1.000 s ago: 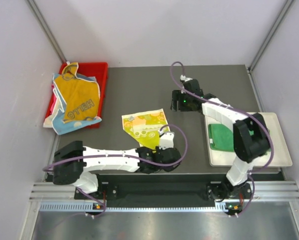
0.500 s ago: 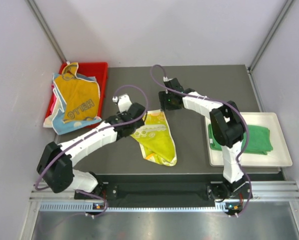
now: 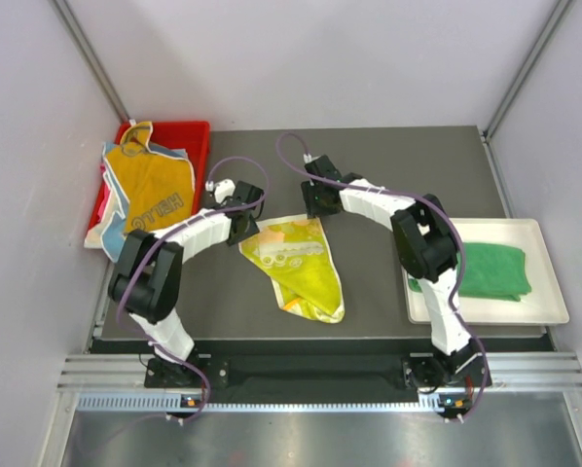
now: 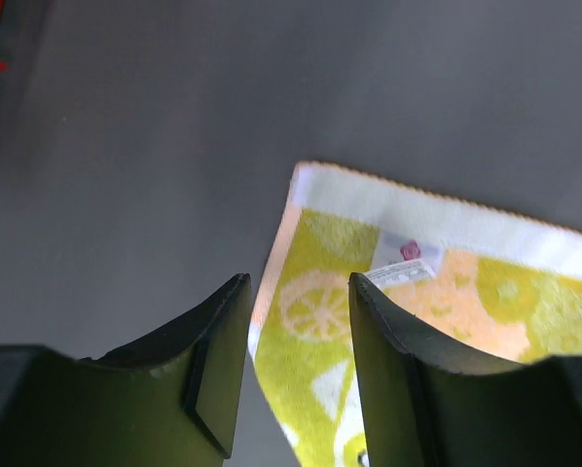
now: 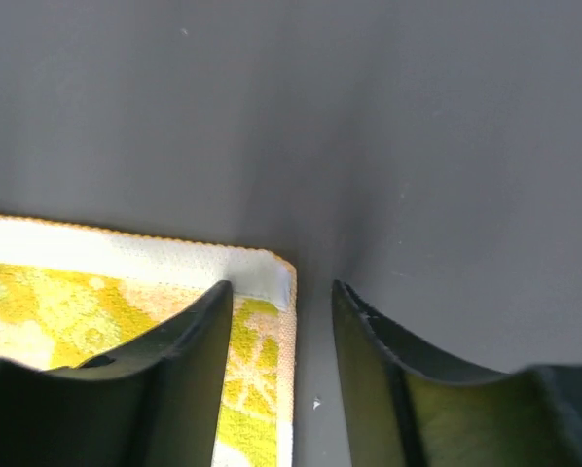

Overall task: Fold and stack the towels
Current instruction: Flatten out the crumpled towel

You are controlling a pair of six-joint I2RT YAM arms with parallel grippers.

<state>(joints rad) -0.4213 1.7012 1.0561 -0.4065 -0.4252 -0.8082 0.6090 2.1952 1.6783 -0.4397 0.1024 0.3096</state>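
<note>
Left gripper and right gripper, parted, reached yellow towel; green towel in tray, HELLO towel in bin.

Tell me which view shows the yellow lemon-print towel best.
Top external: the whole yellow lemon-print towel shows, lying rumpled and partly folded on the table. Left wrist shows only one white-edged corner with its label; right wrist only another white-edged corner.
</note>
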